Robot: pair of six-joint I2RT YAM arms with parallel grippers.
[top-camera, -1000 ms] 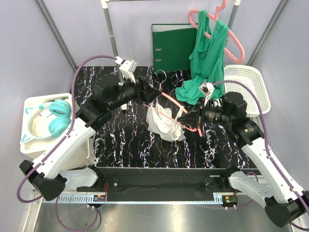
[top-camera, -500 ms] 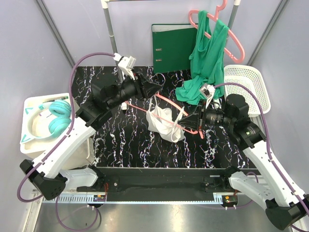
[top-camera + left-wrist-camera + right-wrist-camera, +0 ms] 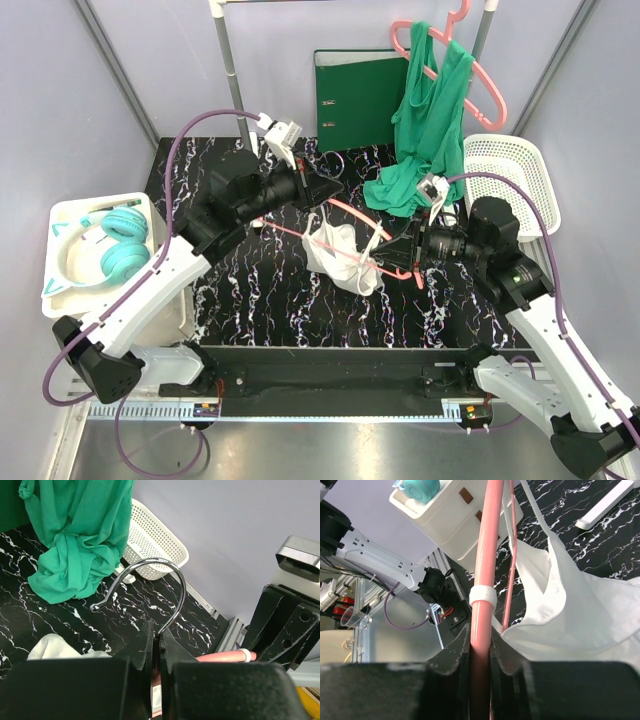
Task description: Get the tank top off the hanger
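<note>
Pink hanger (image 3: 350, 210) sits above the middle of the black marbled worktop (image 3: 250, 290) in the top external view, suspended between both arms. The left end effector (image 3: 335, 190) clamps the hanger's far end. The right end effector (image 3: 392, 252) clamps its right arm. The white tank top (image 3: 340, 258) hangs bunched from the hanger, between the two end effectors. A green garment (image 3: 430, 110) hangs on a second pink hanger at the far right, beside a white basket (image 3: 510, 170). A green binder (image 3: 355, 95) stands at the far wall. Teal headphones (image 3: 115, 245) lie on a white tray (image 3: 70, 215) at the left.

Left wrist view: the left end effector (image 3: 156, 635) is closed fully on the stem of the metal hook (image 3: 150, 560), which curves upward from the fingers. The white tank top (image 3: 55, 647) shows at lower left, the green garment (image 3: 80, 535) and white basket (image 3: 150, 540) beyond it.

Right wrist view: the right end effector (image 3: 481, 635) grips the pink hanger (image 3: 485, 555) bar with jaws narrow, fingers touching both sides. The white tank top (image 3: 570, 605) drapes from the bar to the right.
</note>
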